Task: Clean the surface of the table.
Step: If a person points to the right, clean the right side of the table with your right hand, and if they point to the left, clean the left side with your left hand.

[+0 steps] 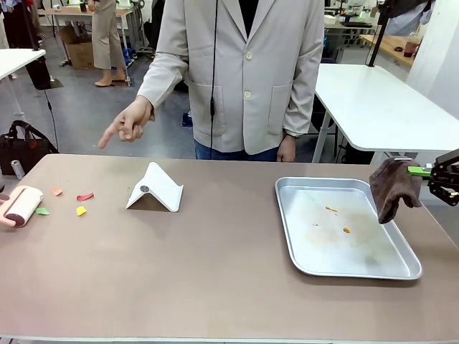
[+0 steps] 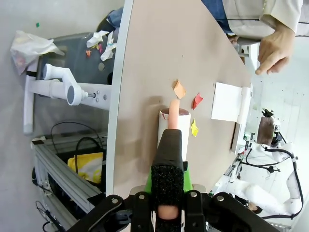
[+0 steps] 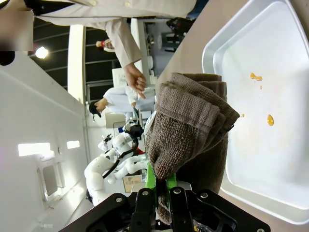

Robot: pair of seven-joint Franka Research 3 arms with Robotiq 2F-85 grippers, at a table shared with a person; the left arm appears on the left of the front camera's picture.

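Observation:
The brownish table carries small paper scraps at its left end: orange, red, green and yellow. A white lint roller lies beside them, and my left gripper is shut on its foam-covered handle. In the left wrist view the roller's head rests just short of the orange, red and yellow scraps. My right gripper is shut on a folded brown cloth that hangs above the right rim of the tray.
A shiny metal tray with orange stains lies on the right. A white folded stand sits left of centre. The person at the far edge points a hand down toward the scraps. Beyond the left table edge stands a white fixture.

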